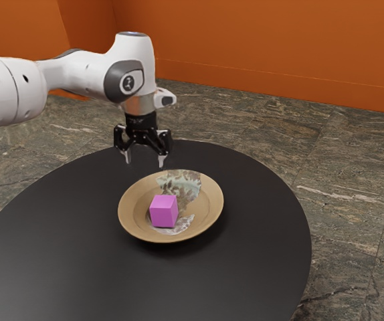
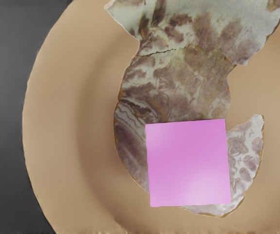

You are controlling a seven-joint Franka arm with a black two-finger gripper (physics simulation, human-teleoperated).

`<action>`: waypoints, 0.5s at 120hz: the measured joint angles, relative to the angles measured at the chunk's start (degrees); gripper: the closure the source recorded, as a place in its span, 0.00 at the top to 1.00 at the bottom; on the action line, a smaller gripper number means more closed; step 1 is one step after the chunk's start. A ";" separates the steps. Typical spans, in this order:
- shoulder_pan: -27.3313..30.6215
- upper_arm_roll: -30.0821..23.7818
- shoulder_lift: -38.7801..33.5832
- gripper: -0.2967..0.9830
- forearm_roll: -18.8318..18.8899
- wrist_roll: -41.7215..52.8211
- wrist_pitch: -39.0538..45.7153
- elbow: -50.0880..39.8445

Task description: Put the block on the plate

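Walls (image 1: 279,40) of plain orange rise behind everything in the exterior view, and below them spreads a floor (image 1: 342,167) of mottled, veined stone in greys and browns. On that side of things comes the table (image 1: 45,261), round, black and smooth. My arm (image 1: 88,72), white with dark grey parts, reaches in from the exterior view's left and bends down over the table. Under my hand lies the plate (image 1: 130,204), tan, round and wide-rimmed, resting on the tabletop. My pincer (image 1: 144,159), black with paler tips, points downward, its two fingers spread well apart with a clear gap between them; it is raised above the tabletop and apart from the block. Across the plate's middle runs a marbled patch (image 2: 179,80) of pale green, cream and purplish brown, reaching up onto the rim on one side. The block (image 1: 164,212), a pink cube, sits inside the plate, flat on its base and covering part of the patch. From my wrist view its top is a pink square, with the marbling showing around parts of it.
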 joint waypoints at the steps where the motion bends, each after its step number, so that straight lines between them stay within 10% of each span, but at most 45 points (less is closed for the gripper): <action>1: 0.14 0.03 -0.27 0.75 0.14 0.26 -0.13 0.01; 60: 2.41 0.78 -13.31 0.77 3.34 15.64 -4.06 -0.03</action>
